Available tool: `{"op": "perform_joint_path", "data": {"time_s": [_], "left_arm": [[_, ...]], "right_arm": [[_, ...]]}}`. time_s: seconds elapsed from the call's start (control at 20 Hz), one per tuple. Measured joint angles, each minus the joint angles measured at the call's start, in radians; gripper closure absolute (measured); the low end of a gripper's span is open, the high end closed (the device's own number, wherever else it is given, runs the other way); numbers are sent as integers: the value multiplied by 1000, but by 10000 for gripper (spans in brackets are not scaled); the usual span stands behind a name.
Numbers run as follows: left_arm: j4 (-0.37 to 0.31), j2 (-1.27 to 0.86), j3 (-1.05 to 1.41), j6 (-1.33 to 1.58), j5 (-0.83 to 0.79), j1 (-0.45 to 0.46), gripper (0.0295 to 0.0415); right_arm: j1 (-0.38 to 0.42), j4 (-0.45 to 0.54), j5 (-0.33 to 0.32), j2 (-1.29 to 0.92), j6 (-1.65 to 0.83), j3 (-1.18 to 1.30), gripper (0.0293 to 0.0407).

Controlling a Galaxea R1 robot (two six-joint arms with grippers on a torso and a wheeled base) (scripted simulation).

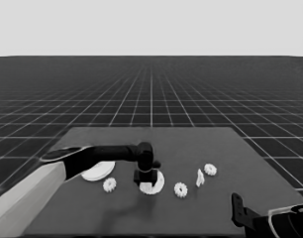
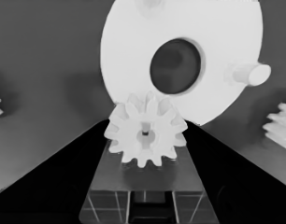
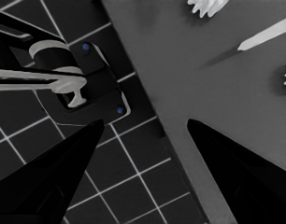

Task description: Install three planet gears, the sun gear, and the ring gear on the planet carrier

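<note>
- Left gripper [image 1: 146,174] closed on a gear [image 2: 145,135], just above the smaller round part [image 1: 156,184] at mid-table.
- Larger round part [image 1: 98,171] nearer the left edge.
- Right gripper [image 3: 143,140] spread open, empty, parked off the near right corner.

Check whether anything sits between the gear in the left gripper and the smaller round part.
Nothing visible does. The left gripper holds a gear right at the edge of the smaller round part, whose face shows only its own pegs.

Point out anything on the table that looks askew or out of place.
Only the thin white piece stands out: it stands tilted on edge between two loose gears. The left gripper holds a gear over the smaller round part, which looks normal.
</note>
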Motion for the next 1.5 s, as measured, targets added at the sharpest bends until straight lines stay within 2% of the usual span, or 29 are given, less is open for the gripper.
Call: {"op": "perform_joint_path", "data": {"time_s": [0.2,0.3,0.35,0.4,0.7,0.75,0.85,1.0,1.2,1.25,1.35,1.5], "left_arm": [[6,1,-5,3,-2,6,398],[6,1,-6,4,-2,6,339],[6,1,-6,4,-3,6,330],[7,1,-6,4,-3,6,327],[7,1,-6,4,-3,6,326],[-57,-11,47,-33,19,-53,326],[-125,-16,82,-59,28,-127,326],[-155,-17,90,-66,29,-158,326],[-162,-17,91,-67,29,-164,326],[-166,-187,243,-4,15,-167,326],[-173,-418,292,135,-10,-171,326],[-179,-492,272,222,-26,-173,326]], "right_arm": [[0,0,0,0,0,0,315],[0,0,0,0,0,0,315],[0,0,0,0,0,0,315],[0,0,0,0,0,0,315],[0,0,0,0,0,0,315],[0,0,0,0,0,0,315],[0,0,0,0,0,0,315],[0,0,0,0,0,0,315],[0,0,0,0,0,0,315],[0,0,0,0,0,0,315],[0,0,0,0,0,0,315],[0,0,0,0,0,0,315]]}}
